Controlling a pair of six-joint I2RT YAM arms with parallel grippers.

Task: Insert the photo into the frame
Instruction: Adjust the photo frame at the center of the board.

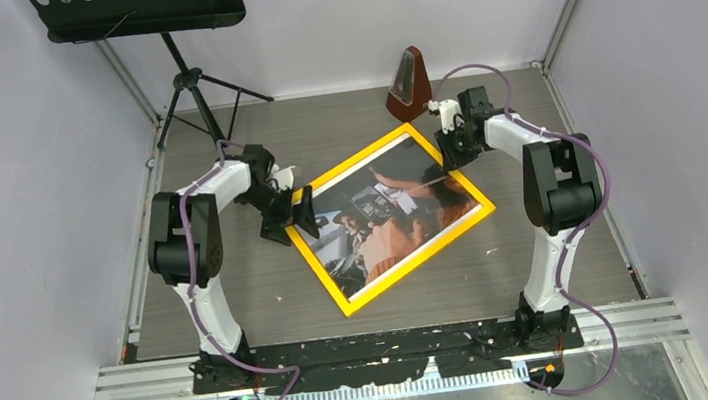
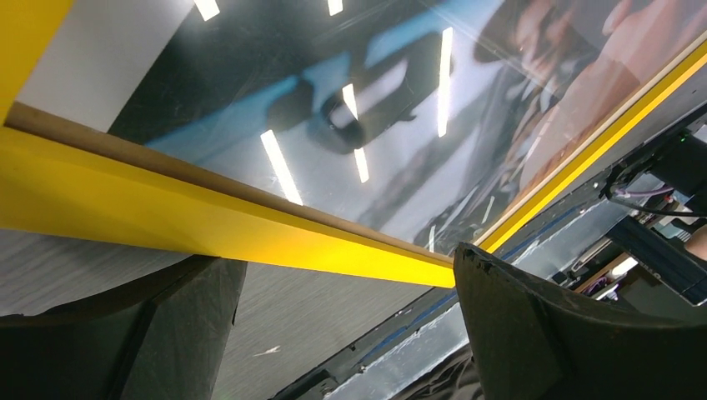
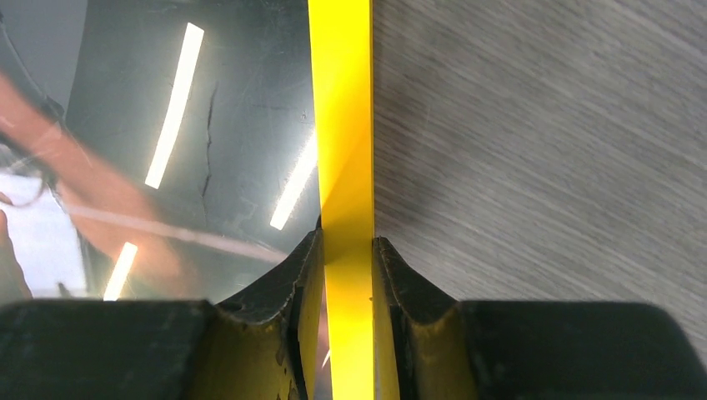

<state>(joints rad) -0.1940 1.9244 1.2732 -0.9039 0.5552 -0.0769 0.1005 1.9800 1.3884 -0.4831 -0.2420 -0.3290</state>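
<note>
The yellow frame [image 1: 347, 166] lies tilted on the grey table with the photo [image 1: 392, 218] inside it. My left gripper [image 1: 296, 212] is open at the frame's left corner. In the left wrist view its fingers [image 2: 517, 325] stand wide apart at the yellow strip [image 2: 208, 225], with the glossy photo [image 2: 333, 100] beyond. My right gripper [image 1: 447, 154] is at the frame's far right edge. In the right wrist view it [image 3: 348, 246] is shut on the yellow strip [image 3: 342, 125], with the photo [image 3: 208, 125] to its left.
A brown metronome [image 1: 408, 83] stands behind the frame's top corner. A music stand's tripod [image 1: 191, 88] is at the back left. Grey walls close in both sides. A metal rail [image 1: 387, 352] runs along the near edge.
</note>
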